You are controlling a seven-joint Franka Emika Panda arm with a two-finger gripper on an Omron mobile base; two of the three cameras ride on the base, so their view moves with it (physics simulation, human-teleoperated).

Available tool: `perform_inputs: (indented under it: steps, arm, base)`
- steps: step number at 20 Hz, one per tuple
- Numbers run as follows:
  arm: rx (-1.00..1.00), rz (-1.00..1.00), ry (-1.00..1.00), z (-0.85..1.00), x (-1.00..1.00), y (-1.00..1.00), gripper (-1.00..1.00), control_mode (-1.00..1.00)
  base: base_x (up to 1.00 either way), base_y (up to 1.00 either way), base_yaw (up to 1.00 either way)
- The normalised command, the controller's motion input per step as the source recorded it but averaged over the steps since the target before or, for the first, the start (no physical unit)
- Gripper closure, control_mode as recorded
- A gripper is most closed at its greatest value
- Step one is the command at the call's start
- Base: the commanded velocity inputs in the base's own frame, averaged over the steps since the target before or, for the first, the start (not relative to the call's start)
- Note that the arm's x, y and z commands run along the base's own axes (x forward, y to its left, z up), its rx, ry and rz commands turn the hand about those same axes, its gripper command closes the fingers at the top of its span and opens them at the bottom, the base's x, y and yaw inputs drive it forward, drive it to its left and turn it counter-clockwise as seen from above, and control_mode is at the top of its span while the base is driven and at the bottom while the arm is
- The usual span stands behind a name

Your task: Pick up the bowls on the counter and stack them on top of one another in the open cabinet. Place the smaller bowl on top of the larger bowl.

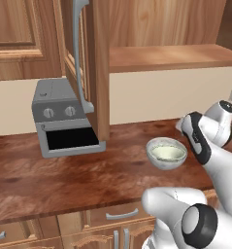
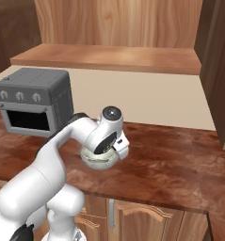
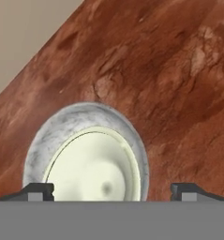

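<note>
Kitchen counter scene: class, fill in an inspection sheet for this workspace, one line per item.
Surface: counter, dark reddish-brown, glossy.
Job's things: cream bowl nested inside grey bowl, both on the counter; cabinet shelf bare.
Clutter: toaster oven at the back of the counter.
Grippers: gripper open, above the bowls, holding nothing.
Cables: nothing seen.
Surroundings: cabinet door swung open, beige wall, drawers below.

- No readable text, labels, brand names, numbers or signs appear in any view.
- The grey toaster oven [image 1: 64,116] has round knobs on its front, but no markings around them can be read.
- The bowls [image 1: 166,153] and the table [image 1: 64,180] carry no lettering.
</note>
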Motion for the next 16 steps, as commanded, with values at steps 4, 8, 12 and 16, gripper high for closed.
perform_inputs:
  steps: [4,8,12,16]
  arm:
    - [0.00,0.00,0.01,-0.29,0.00,0.01,-1.00,-1.00]
    - [0.00,0.00,0.02,-0.34,0.00,0.00,-1.00,-1.00]
    - [0.00,0.00,0.02,-0.30,0.00,0.01,-1.00,-1.00]
    - [0.00,0.00,0.03,-0.31,0.00,0.04,-1.00,-1.00]
  base:
    - [0.00,0.00,0.00]
    - [0.00,0.00,0.00]
    - [0.00,0.00,0.00]
    - [0.00,0.00,0.00]
